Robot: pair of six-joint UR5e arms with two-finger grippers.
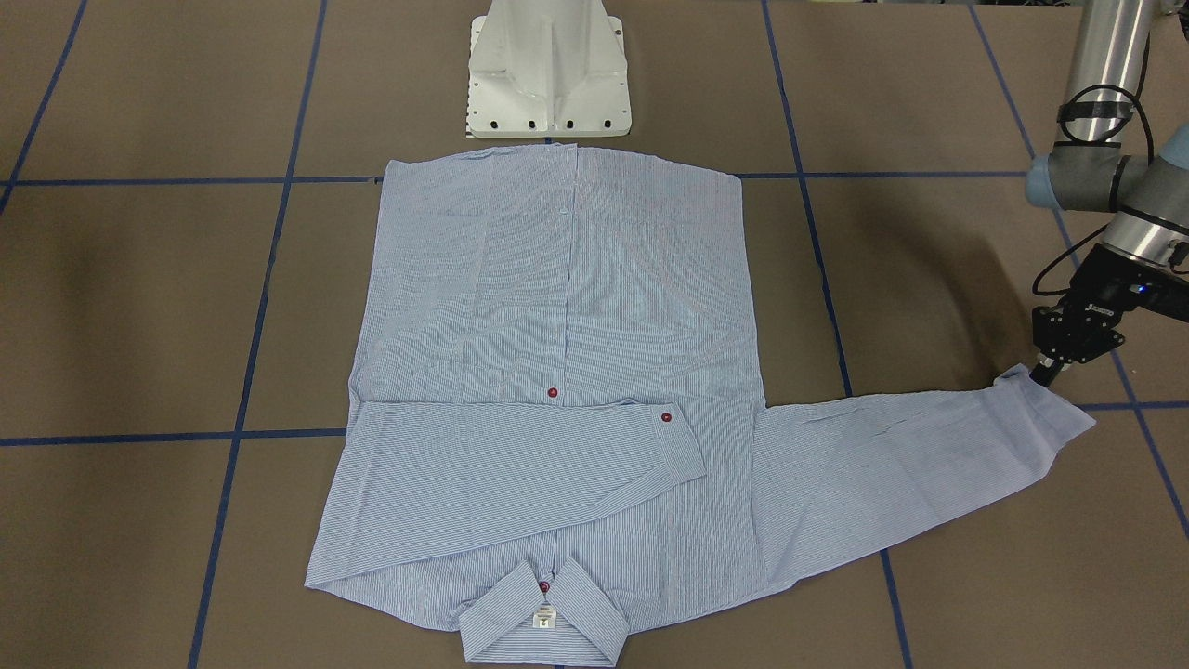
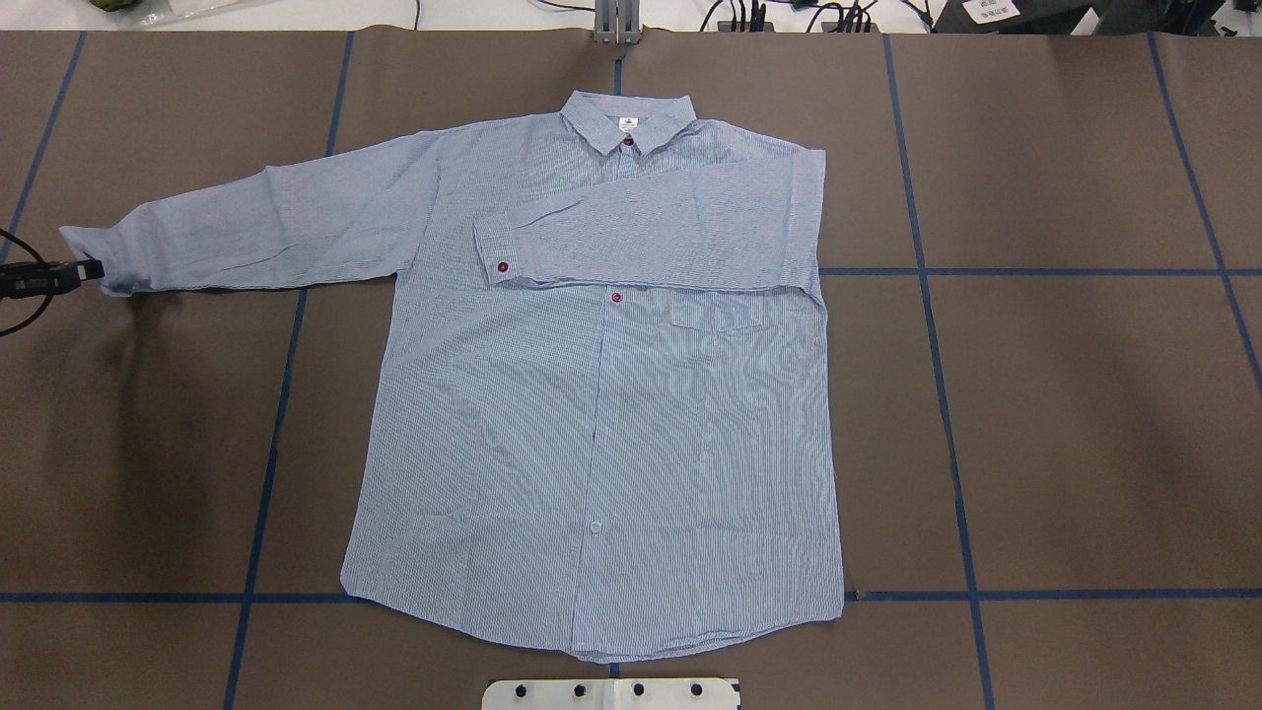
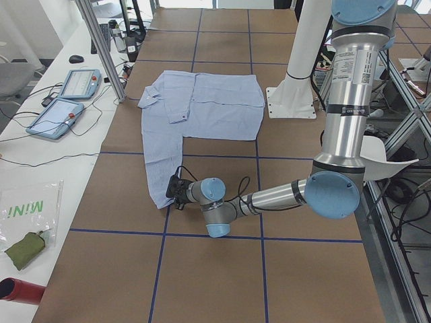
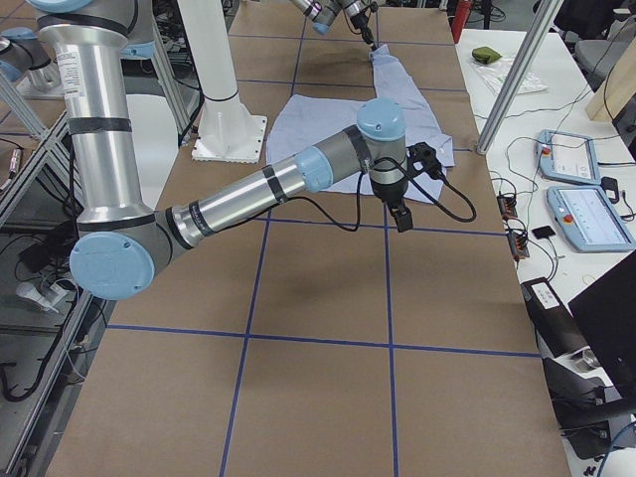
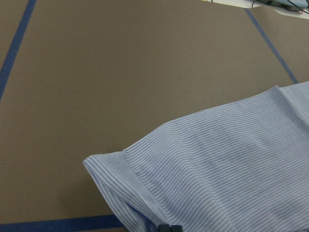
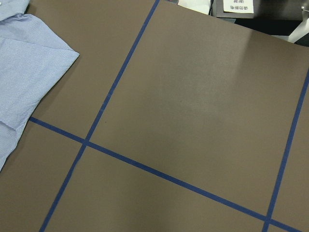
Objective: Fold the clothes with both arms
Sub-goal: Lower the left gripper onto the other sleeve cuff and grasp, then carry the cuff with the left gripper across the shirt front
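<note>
Shirt flat on surface, front up, collar on side away from me. One sleeve folded across chest, other stretched out sideways. Left gripper low, clenched on outstretched cuff. Right gripper above surface just off shirt's edge; cannot tell if parted or closed.

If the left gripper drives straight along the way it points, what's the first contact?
The outstretched sleeve's cuff on the shirt. It lies right at the tips of the left gripper; whether they touch it yet is unclear.
</note>
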